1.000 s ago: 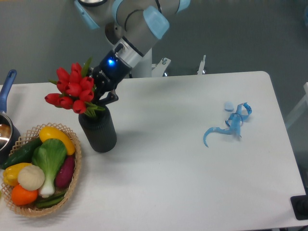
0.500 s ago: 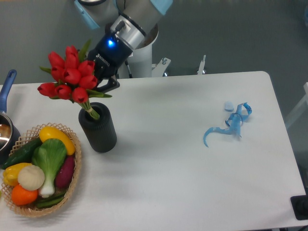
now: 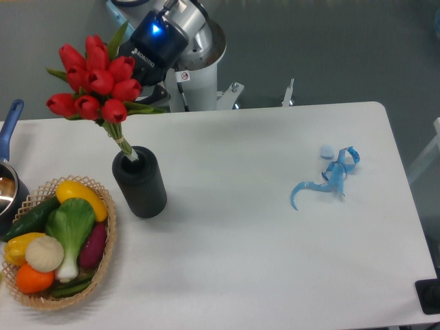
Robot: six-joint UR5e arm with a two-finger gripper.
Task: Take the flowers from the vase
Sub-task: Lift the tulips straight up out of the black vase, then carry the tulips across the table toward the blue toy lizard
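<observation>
Just one fixed camera here, mounted high and looking down at an angle across the white table (image 3: 261, 227). It sits on the side opposite the robot's base (image 3: 196, 75), so the arm comes in from the top edge of the shot, with grey floor behind it. It's close enough that the table nearly fills the frame: the right edge and far edge show, but the left and near sides get cut off. The wicker basket (image 3: 103, 261) sits at the bottom left corner and a pot handle (image 3: 9, 120) pokes in at the left edge. There's no second view, so nothing overlaps.
</observation>
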